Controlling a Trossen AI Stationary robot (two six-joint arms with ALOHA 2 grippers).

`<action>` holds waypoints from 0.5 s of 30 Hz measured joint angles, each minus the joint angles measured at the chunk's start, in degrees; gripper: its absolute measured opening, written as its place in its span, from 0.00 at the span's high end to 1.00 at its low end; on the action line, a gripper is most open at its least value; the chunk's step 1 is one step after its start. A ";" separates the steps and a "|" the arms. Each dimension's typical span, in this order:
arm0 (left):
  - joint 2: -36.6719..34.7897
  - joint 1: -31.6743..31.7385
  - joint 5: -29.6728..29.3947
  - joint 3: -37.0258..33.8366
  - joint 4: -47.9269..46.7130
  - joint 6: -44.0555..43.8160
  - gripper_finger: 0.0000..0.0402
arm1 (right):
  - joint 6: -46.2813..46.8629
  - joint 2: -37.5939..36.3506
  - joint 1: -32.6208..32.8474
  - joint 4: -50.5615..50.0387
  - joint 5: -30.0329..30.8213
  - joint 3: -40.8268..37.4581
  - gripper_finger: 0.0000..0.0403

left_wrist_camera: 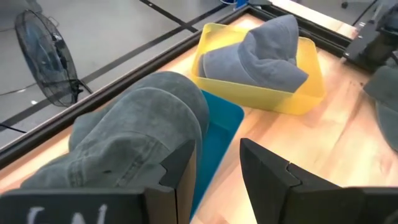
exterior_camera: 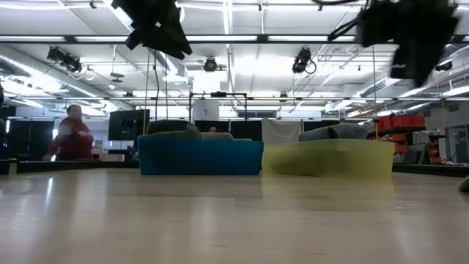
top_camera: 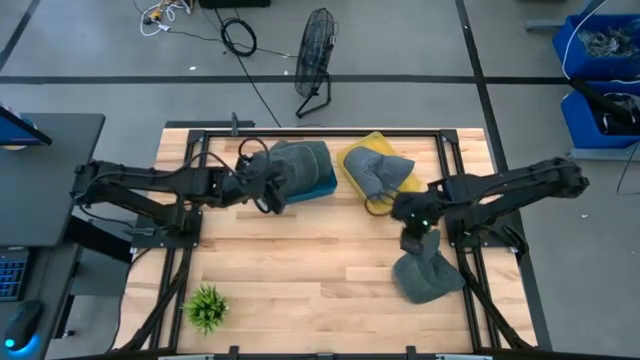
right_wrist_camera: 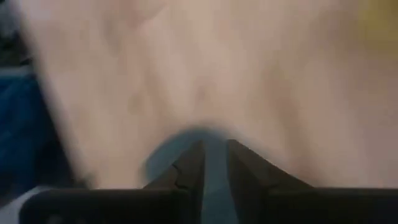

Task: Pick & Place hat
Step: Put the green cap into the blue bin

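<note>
A grey hat (top_camera: 300, 160) (left_wrist_camera: 137, 124) rests in a blue bin (top_camera: 327, 186) (left_wrist_camera: 221, 124) at the table's far side. A second grey hat (top_camera: 380, 172) (left_wrist_camera: 267, 59) lies in the yellow bin (top_camera: 350, 160) (left_wrist_camera: 311, 93) to its right. My left gripper (top_camera: 268, 188) (left_wrist_camera: 217, 152) is open, raised above the blue bin's left end (exterior_camera: 165, 37), touching nothing. My right gripper (top_camera: 415, 240) (exterior_camera: 414, 37) is raised over the table's right near part, slightly open above a third grey hat (top_camera: 425, 278). My right gripper (right_wrist_camera: 214, 158) holds nothing between its two fingers, coming from above. The hat spreads out below and toward the near edge of the gripper (top_camera: 430, 285). The hat lies on the table.
A small green plant (top_camera: 205, 308) stands at the table's near left corner. Black frame rails (top_camera: 455, 170) run along the table's sides. Bare wood (top_camera: 310, 260) fills the middle. A fan (top_camera: 315, 50) stands on the floor beyond the far edge. A person in red (exterior_camera: 72, 136) is in the room behind.
</note>
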 joint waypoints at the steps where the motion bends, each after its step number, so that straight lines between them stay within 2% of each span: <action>1: 0.00 -0.21 -0.35 0.00 -0.18 0.00 0.68 | 2.65 -0.01 1.52 -1.26 -2.96 0.51 0.83; 3: 0.00 -0.51 -0.74 0.00 -1.07 -0.02 0.68 | 8.21 -0.01 4.91 -3.26 -7.62 0.77 0.83; 5: 0.00 -0.91 -1.22 0.00 -2.31 -0.08 0.68 | 14.57 0.01 8.39 -3.71 -9.60 0.81 0.81; 11: 0.00 -2.64 -1.83 0.00 -7.25 -4.08 0.68 | 28.12 0.01 17.39 -5.99 -7.65 0.81 0.72; 15: 0.02 -3.99 -1.97 0.00 -8.44 -6.12 0.68 | 35.33 0.01 20.82 -6.66 -5.24 0.81 0.64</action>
